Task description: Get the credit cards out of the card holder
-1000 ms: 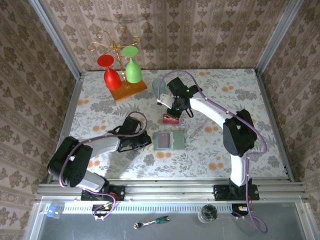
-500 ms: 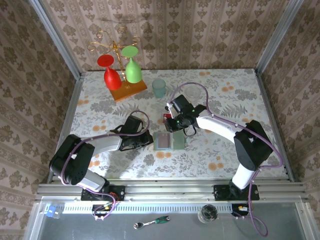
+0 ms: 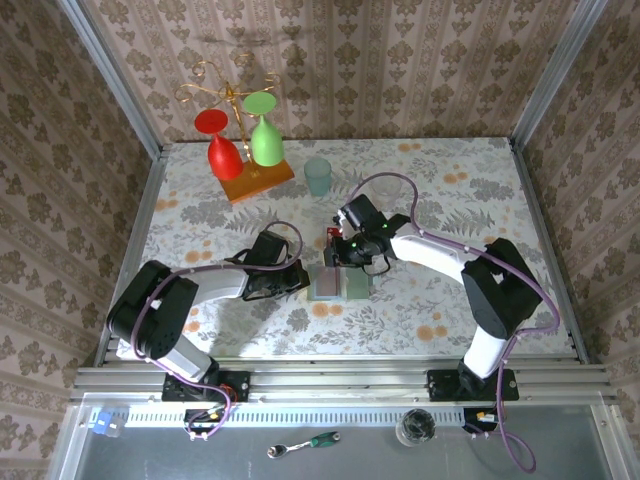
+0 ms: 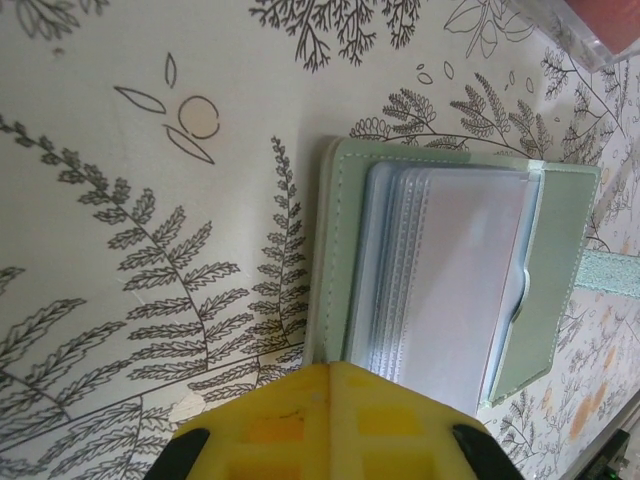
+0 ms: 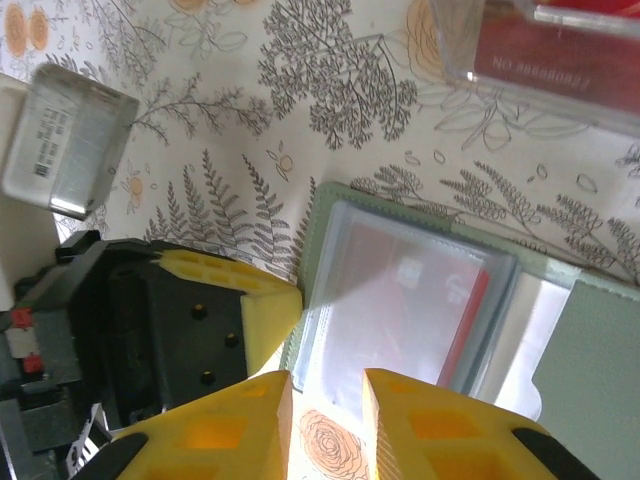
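Holder (image 3: 340, 284) lies open on the table (image 3: 200, 220), in the middle and toward the near side, clear sleeves facing up. I have the left gripper (image 3: 303, 281) low at the holder's left edge with its jaws closed together. From the right wrist camera I can see one of its yellow tips touching the green rim there, but I cannot tell whether it pinches anything.

My right gripper (image 5: 327, 385) hangs over the sleeves near the holder's far edge. Its jaws stand a narrow way apart, and between them I see nothing but the patterned tablecloth below. Through the top sleeve I can make out a red card (image 5: 468, 325), lying inside the pocket.

Just beyond the holder, on its far side, another red card (image 3: 331, 238) lies on the table under something clear. A teal cup (image 3: 318, 176) stands farther back, well apart from both grippers.
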Action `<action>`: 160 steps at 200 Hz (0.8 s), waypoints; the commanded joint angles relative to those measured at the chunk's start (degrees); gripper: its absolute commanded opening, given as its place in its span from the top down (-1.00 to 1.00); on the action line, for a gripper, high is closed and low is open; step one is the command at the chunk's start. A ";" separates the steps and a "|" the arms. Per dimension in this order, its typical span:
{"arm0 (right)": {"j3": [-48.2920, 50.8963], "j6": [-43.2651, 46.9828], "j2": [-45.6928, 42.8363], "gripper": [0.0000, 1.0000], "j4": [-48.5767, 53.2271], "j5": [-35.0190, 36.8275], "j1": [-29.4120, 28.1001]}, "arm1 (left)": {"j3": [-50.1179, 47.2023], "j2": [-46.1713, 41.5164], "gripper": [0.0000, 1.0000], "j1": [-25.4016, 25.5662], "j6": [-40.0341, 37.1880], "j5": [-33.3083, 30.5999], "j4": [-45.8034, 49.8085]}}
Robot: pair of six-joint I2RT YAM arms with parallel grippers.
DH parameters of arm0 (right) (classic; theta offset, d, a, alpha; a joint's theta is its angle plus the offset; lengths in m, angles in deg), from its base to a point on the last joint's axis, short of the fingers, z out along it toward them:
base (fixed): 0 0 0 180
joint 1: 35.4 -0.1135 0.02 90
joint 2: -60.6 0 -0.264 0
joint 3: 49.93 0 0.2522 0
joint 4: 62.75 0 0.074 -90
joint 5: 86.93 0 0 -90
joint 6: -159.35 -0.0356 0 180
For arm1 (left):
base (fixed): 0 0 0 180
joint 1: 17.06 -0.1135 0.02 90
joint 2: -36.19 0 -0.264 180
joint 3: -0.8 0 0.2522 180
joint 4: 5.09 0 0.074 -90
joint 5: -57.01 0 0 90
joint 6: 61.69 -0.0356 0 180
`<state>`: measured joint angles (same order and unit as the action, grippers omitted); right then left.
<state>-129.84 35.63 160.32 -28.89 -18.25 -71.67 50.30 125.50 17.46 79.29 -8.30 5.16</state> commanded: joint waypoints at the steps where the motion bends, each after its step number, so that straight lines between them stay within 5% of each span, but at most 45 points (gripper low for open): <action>1: 1.51 -2.73 1.60 0.45 -2.09 -2.55 -0.38 | 1.29 0.46 1.00 0.37 0.24 1.08 -0.47; 71: 3.46 -7.39 4.02 0.23 -6.51 -6.35 -0.38 | 1.73 1.03 1.00 0.37 0.15 0.98 0.64; 160: 4.67 -10.49 6.22 0.22 -8.78 -8.57 -0.38 | 1.43 2.09 1.00 0.37 -0.62 0.10 4.16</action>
<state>-126.08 26.80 164.85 -36.78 -24.87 -71.67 51.03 126.53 17.46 79.27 -8.09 6.47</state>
